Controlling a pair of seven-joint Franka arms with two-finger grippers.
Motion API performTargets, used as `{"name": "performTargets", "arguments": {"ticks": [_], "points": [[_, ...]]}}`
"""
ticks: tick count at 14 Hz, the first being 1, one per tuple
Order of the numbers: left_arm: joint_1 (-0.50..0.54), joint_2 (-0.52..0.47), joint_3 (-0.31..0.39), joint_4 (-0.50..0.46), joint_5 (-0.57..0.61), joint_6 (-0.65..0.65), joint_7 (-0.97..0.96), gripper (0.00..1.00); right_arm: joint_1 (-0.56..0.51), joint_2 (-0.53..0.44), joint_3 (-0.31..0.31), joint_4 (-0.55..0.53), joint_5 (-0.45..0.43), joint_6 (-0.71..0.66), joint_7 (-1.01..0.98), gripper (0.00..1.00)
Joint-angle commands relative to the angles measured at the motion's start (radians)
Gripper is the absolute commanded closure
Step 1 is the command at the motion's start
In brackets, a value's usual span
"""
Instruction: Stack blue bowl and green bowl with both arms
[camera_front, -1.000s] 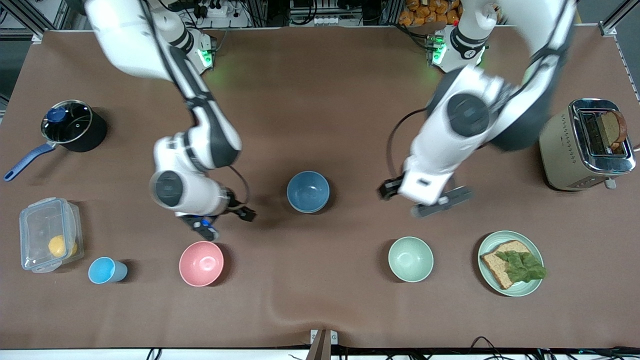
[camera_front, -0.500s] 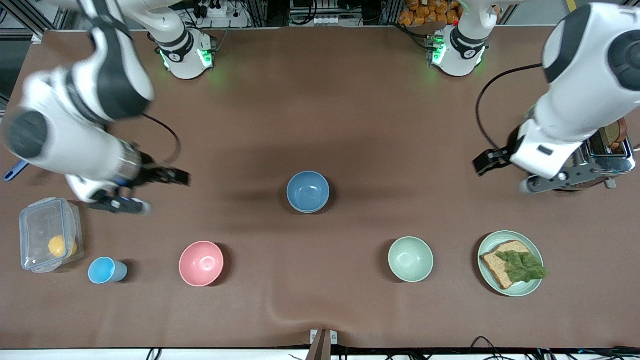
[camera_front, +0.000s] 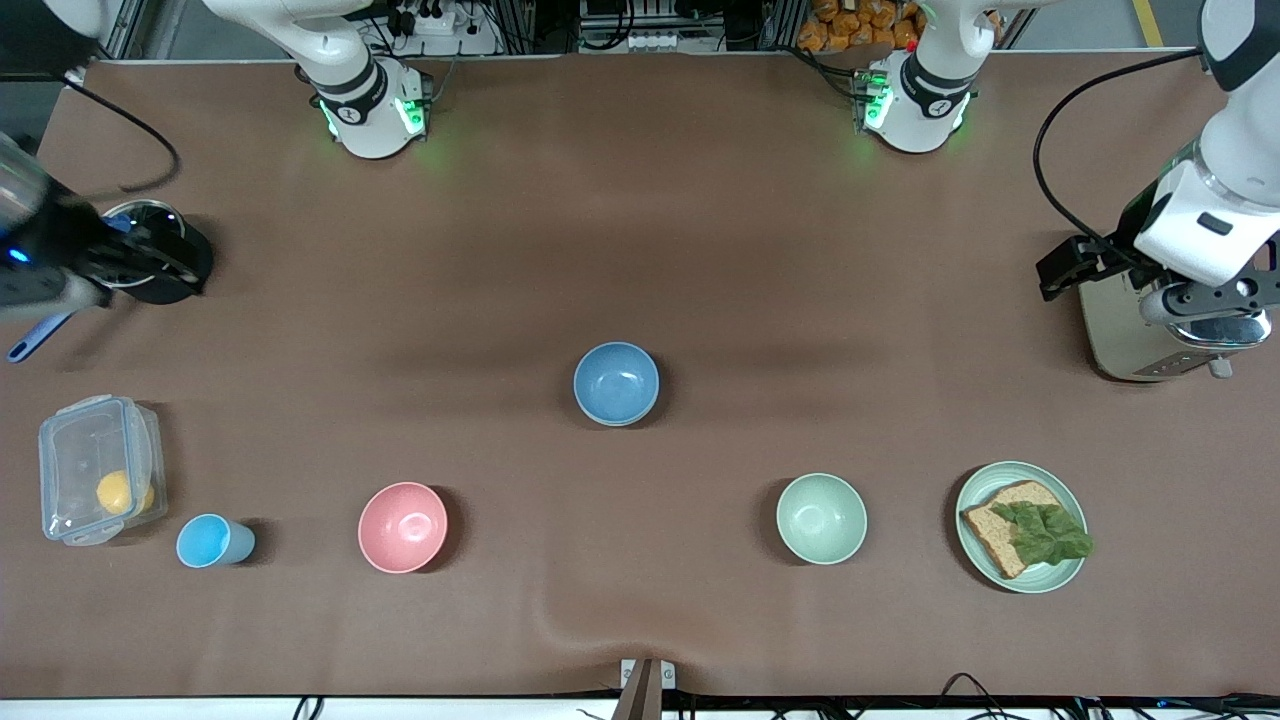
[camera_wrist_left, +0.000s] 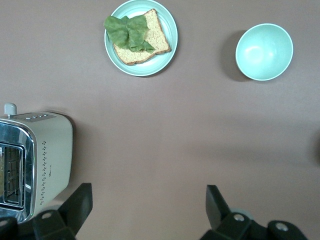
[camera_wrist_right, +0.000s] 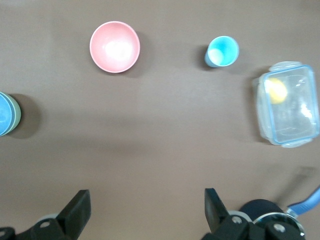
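Observation:
The blue bowl (camera_front: 616, 382) stands mid-table, nested inside the sage-green bowl, which the front view almost hides. In the right wrist view the blue bowl (camera_wrist_right: 4, 114) shows with the green bowl's rim (camera_wrist_right: 18, 112) around it. My left gripper (camera_front: 1140, 285) is open and empty, high over the toaster at the left arm's end; in its own view (camera_wrist_left: 147, 200) only bare table lies between the fingers. My right gripper (camera_front: 100, 270) is open and empty, high over the pot at the right arm's end; its own view (camera_wrist_right: 146, 205) shows bare table.
A paler mint bowl (camera_front: 821, 518), a green plate with bread and lettuce (camera_front: 1060, 575), a pink bowl (camera_front: 402, 526), a small blue cup (camera_front: 212, 540) and a clear lidded container (camera_front: 98, 483) stand nearer the front camera. A toaster (camera_front: 1125, 345) and a black pot (camera_front: 170, 270) stand at the table's ends.
Both arms have swung up and away from the middle of the table, the left to the toaster end, the right to the pot end. The bowls have not moved.

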Motion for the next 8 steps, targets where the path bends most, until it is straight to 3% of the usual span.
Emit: {"name": "performTargets", "arguments": {"ticks": [1,8], "points": [[-0.008,-0.017,0.003,0.011,-0.022,-0.047,0.025,0.00,-0.046,-0.052,0.021,-0.039,-0.026,0.005,-0.004,0.00],[-0.014,-0.019,0.000,0.054,-0.053,-0.136,0.025,0.00,-0.089,-0.047,0.032,-0.038,-0.018,-0.010,0.054,0.00]]}}
